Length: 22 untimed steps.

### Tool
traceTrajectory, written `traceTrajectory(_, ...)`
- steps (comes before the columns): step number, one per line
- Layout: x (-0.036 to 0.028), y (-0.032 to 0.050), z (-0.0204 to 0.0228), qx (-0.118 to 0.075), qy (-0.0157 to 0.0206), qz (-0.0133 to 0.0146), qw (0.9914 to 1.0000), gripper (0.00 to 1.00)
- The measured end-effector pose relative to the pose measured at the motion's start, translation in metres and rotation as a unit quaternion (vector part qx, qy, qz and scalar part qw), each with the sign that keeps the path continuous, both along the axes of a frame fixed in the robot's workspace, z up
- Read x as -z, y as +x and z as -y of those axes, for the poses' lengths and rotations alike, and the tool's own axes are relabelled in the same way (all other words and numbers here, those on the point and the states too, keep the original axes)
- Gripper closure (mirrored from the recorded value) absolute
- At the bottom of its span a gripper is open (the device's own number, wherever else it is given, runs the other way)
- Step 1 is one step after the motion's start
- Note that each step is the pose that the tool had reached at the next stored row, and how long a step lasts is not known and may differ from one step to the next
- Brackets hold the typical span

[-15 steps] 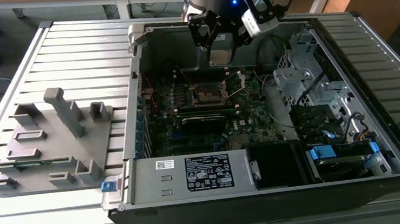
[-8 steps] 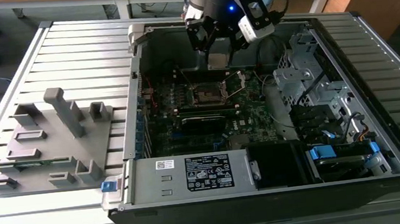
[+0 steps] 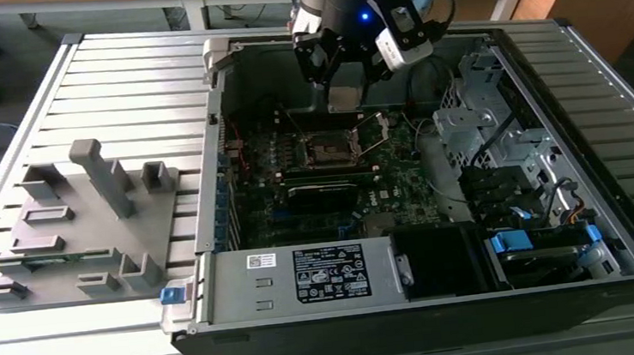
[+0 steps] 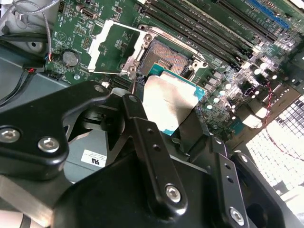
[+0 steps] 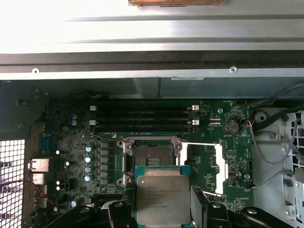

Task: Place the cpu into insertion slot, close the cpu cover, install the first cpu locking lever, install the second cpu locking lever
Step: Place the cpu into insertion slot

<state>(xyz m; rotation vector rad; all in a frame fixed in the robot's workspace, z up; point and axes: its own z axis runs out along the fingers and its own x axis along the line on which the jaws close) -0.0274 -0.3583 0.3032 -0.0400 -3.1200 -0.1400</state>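
Ribbed grey metal forms the desk (image 3: 113, 83), and on it we see an open computer case (image 3: 422, 323) with a grey moulded fixture (image 3: 80, 224) lying beside it on the exterior view's left. Inside the case the green motherboard (image 3: 295, 196) lies face up.

We find the arm reaching down over the far part of the case. Its claw (image 3: 347, 96) is clenched on the cpu (image 5: 163, 197), with black fingers (image 4: 145, 133) pressing two opposite edges of the chip and the dull metallic top facing the first wrist view.

The cpu hangs above the board just beside the insertion slot (image 5: 152, 159), and one of its edges overlaps the slot's rim in the first wrist view. It is not seated, and the slot's dark contact field shows bare inside the silvery rim.

The cpu cover (image 5: 219, 166) is swung open and lies off to one side of the slot, with green board showing through its square window. Long black memory slots (image 5: 142, 116) run along the slot's side away from the claw.
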Motion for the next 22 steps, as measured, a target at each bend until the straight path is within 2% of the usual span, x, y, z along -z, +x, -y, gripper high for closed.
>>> traceTrajectory(9,0.0005,0.0,0.0,0.0,0.0002,0.0001,1.0,0.46)
traceTrajectory(16,0.0089,-0.0006,0.0,0.0,0.0,0.0,1.0,0.46)
traceTrajectory(22,0.0114,-0.0007,0.0,0.0,0.0002,0.0001,1.0,0.46)
